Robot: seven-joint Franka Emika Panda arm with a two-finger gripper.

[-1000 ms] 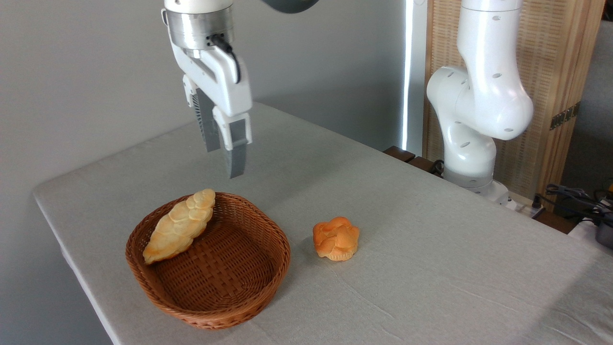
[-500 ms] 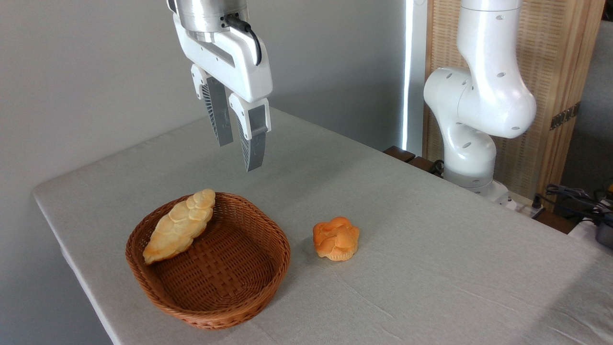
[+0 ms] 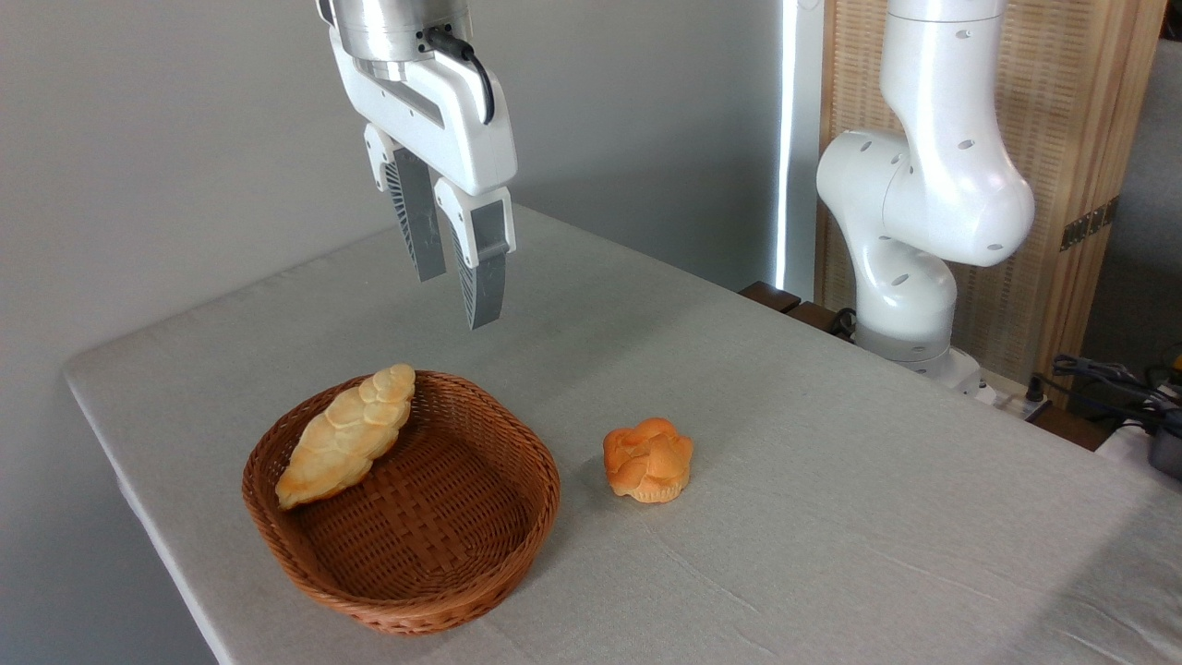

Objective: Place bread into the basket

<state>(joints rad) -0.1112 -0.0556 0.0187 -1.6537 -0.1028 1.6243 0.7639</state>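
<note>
On the tabletop [image 3: 831,517] sit one basket [image 3: 434,591] and one round orange bun [image 3: 648,459] — the bun just right of the basket. One bread [image 3: 346,434] lies inside the basket, propped against its left rim. One tool [image 3: 454,296] hangs above, empty, fingers fully apart.

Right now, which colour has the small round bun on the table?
Orange, paler at its base: the small round bun shows best in the fixed camera view.

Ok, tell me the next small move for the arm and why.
Probably just retreat upward and stop. The bread already lies inside the basket, leaning on its rim, and the tool hangs above, open and empty.
</note>
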